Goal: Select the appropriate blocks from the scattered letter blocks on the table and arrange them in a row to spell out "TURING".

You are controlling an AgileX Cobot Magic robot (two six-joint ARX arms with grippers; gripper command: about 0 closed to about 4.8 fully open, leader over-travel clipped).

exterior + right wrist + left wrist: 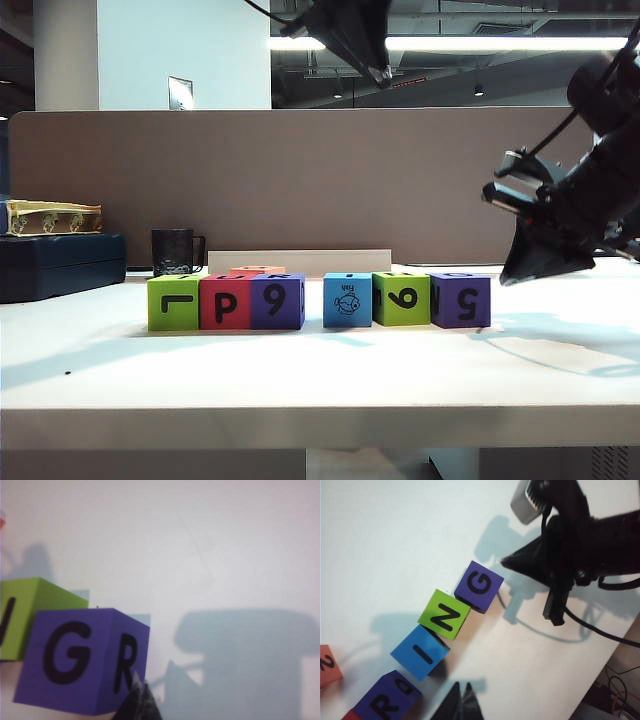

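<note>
Several letter blocks stand in a row on the white table (320, 380), from a lime green block (173, 303) to a purple end block (459, 300), with a gap before the light blue fish block (347, 300). From above, their tops read R (387, 700), I (421, 651), N (444, 614), G (479, 586). My left gripper (461, 686) hangs shut and empty high above the row (380, 75). My right gripper (140, 686) is shut and empty too, hovering just beside the purple G block (82, 660) at the row's right end (508, 278).
An orange-red block (257, 269) lies behind the row, showing a 2 on top (327, 665). A black mug (175, 250) and a dark blue case (60, 262) stand at the back left before the brown-grey partition (300, 180). A cable (590, 630) trails from the right arm.
</note>
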